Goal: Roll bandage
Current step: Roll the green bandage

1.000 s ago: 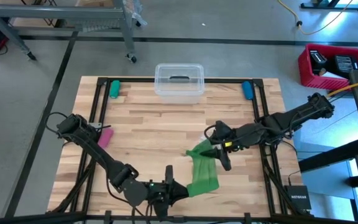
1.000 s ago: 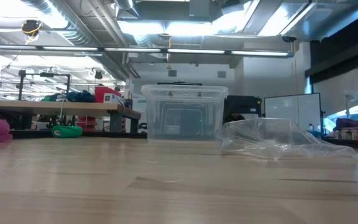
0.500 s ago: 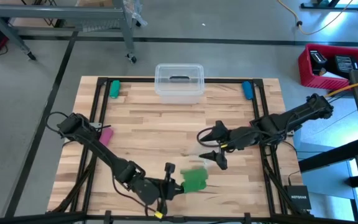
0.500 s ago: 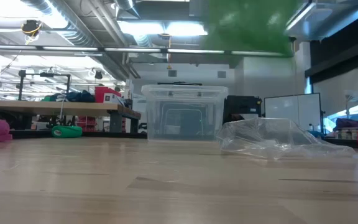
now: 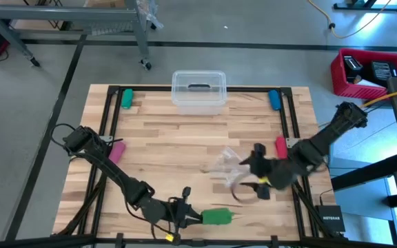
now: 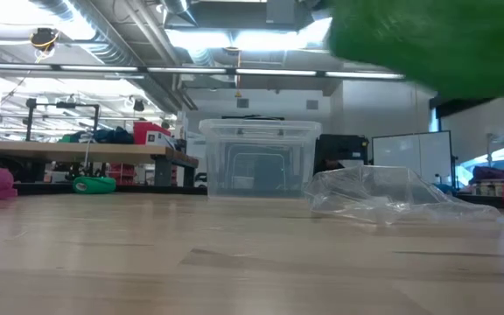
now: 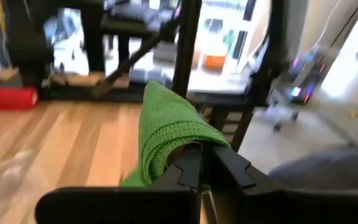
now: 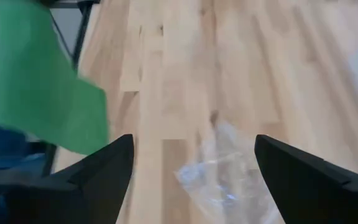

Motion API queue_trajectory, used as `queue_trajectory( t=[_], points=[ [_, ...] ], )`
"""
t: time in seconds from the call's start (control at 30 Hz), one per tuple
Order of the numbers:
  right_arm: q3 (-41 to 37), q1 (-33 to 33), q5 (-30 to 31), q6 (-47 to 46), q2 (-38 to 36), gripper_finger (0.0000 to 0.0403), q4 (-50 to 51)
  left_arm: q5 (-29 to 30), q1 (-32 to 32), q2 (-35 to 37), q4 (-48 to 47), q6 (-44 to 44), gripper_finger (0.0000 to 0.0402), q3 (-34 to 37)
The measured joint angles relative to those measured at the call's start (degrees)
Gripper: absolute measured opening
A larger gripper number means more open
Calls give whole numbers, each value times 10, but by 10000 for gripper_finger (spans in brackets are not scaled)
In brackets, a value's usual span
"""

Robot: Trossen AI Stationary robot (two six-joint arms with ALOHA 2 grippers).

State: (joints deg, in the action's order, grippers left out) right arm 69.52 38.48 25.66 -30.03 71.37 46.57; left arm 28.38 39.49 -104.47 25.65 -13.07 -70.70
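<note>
Near the table's front edge, the left gripper (image 5: 197,218) is raised, clamped on the bunched bandage (image 5: 217,217). Rightward, the right gripper (image 5: 243,180) hangs spread wide, empty, over a plastic bag (image 5: 224,163).

Workshop — exposed ceiling ducts (image 6: 103,35), long workbench (image 6: 77,150).

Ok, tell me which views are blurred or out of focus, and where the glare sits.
Low view: the bandage is a defocused green smear across the top right, and the ceiling lights glare white. Right wrist view: soft throughout, with the bandage and the clear plastic bag smeared. Left wrist view: the knit of the bandage is sharp near the left gripper, while the background is blurred and bright. High view: evenly lit.
</note>
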Motion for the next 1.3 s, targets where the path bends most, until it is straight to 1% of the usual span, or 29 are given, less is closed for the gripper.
queue_trajectory(
  t=[0.07, 0.23, 0.33, 0.4, 0.47, 0.57, 0.63, 0.77, 0.87, 0.93, 0.97, 1.13, 1.17, 1.23, 1.3],
  points=[
    [0, 55, 68, -11, 0, 335, 10, 6, -2, 0, 63, 18, 11, 13],
    [0, 181, 252, -39, 14, 335, 3, 77, -19, 0, 179, 68, 10, 30],
    [0, 237, 349, -48, 36, 335, -6, 89, -35, 0, 228, 76, 11, 29],
    [0, 257, 390, -56, 56, 335, -10, 90, -45, 0, 246, 86, 11, 29],
    [0, 262, 419, -58, 77, 335, -22, 90, -54, 0, 250, 90, 11, 29],
    [0, 256, 438, -59, 108, 335, -37, 90, -71, 0, 250, 88, 10, 29],
    [0, 239, 426, -60, 130, 335, -56, 90, -81, 0, 249, 86, 10, 29],
    [0, 205, 372, -46, 160, 335, -83, 90, -98, 0, 258, 90, 10, 29],
    [0, 194, 371, -46, 173, 335, -96, 90, -102, 0, 269, 100, 11, 29],
    [0, 196, 402, -54, 179, 335, -100, 89, -103, 0, 289, 117, 10, 29],
    [0, 196, 427, -59, 183, 335, -100, 89, -102, 0, 305, 125, 10, 29],
    [0, 192, 591, -86, 214, 335, -107, 89, -110, 1, 420, 157, 11, 29],
    [0, 187, 616, -86, 223, 335, -108, 90, -112, 1, 435, 159, 10, 29],
    [0, 170, 618, -84, 237, 335, -109, 89, -118, 1, 450, 153, 10, 29],
    [0, 139, 617, -52, 245, 335, -118, 89, -123, 1, 457, 135, 11, 29]
  ],
)
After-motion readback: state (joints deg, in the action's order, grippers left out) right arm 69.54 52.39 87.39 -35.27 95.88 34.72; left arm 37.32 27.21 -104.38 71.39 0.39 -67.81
